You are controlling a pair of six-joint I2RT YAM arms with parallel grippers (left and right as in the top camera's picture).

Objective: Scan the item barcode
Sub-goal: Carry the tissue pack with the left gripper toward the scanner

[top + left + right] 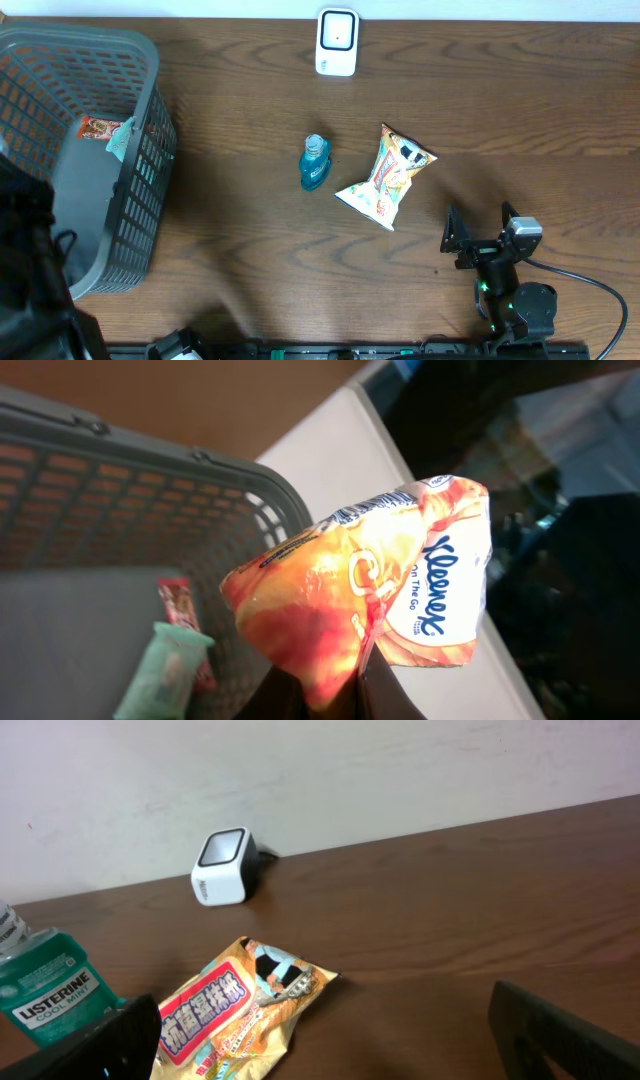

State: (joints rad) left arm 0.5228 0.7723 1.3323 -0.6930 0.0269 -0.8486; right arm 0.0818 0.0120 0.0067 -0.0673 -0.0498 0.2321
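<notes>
Left gripper [335,692]: closed on the lower edge of a tissue pack [380,590]; I see its dark fingers only at the bottom of the left wrist view.
Tissue pack: orange and white, crumpled, with "Kleenex" printed on its white panel. It is held up off the table, and the basket [140,60] is behind and below it. I cannot find it in the overhead view.
Barcode: I cannot make one out on the side facing the camera.
Right gripper [482,230]: jaws wide apart and holding nothing, low over the near right part of the table [250,90].
Scanner [337,42]: white, at the far edge of the table, well apart from both grippers.
Bottle [315,163]: green mouthwash, mid-table, just left of the snack bag [387,175].
Snack bag: lies flat, between the bottle and the right gripper.
Basket: grey, at the left end. A red bar [98,127] and a mint packet [122,140] lie inside, touching.
</notes>
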